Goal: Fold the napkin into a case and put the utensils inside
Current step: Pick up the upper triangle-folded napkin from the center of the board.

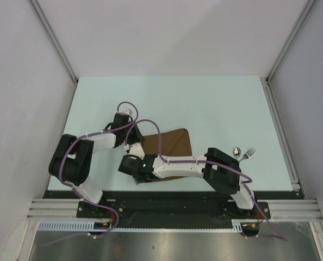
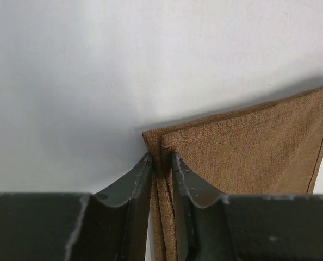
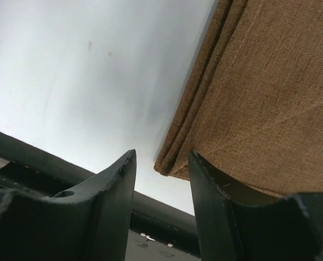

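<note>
**A:** How far along is the task judged to be?

**B:** Partway through the folding. The brown, woven, rectangular cloth napkin (image 1: 169, 142) is seen lying flat on the near half of the table. Stacked layers are shown along its edges in both wrist views, so at least one fold is taken as done. No finished case can be made out.

**A:** How are the grippers held?

**B:** A doubled corner of the cloth lies between the slightly open fingers of the left gripper (image 2: 161, 160). The right gripper (image 3: 161, 157) is held spread, with nothing grasped. Another layered corner lies just at the gap between its fingers. Whether that corner is touched by either finger cannot be told from this angle.

**A:** And the cutlery?

**B:** The silver metal spoon (image 1: 237, 151) and the silver metal fork (image 1: 250, 153) are found side by side on the table, well apart from the napkin on its right. Their handles are hidden behind the right arm. Nothing is yet placed inside the cloth. More folding is judged to be needed before a pocket is formed, and then both pieces are to be picked up and slid in.

**A:** What is noted of the surface and the room?

**B:** A smooth, pale mint table (image 1: 205, 103) is shown, closed in on three sides by plain white wall panels (image 1: 167, 32) set in metal framing. Aluminium rails (image 1: 172, 207) are fixed along the near edge, where the arm bases are bolted.
</note>
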`<act>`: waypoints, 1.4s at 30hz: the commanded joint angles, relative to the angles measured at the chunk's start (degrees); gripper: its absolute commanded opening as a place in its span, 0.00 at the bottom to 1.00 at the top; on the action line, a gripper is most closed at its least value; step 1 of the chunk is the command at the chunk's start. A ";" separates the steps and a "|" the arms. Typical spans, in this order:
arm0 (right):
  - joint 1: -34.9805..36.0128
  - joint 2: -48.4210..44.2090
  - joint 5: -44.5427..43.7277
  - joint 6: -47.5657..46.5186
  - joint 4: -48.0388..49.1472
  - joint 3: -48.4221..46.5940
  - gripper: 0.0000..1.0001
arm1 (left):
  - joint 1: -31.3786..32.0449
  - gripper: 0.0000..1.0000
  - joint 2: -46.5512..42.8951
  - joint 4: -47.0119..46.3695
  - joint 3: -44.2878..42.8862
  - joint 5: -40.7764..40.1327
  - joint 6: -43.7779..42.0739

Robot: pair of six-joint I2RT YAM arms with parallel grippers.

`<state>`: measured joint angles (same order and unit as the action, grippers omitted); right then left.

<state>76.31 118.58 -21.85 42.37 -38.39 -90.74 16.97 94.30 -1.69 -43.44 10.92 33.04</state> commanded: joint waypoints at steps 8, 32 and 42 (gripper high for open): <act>0.24 6.04 -1.89 -0.53 -2.13 -1.81 0.47 | 0.43 0.28 -0.78 -0.06 0.90 -0.19 0.71; -5.56 -15.48 8.47 -10.99 18.52 16.02 0.00 | -0.01 0.61 -5.79 7.23 0.20 3.58 4.40; -8.20 -18.65 14.20 -10.82 22.13 19.72 0.00 | -0.01 0.59 -5.71 6.09 1.08 3.76 7.57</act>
<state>68.10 102.48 -10.02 32.27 -20.14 -71.90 17.02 89.82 4.05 -41.98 14.20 39.16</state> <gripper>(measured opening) 0.019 0.599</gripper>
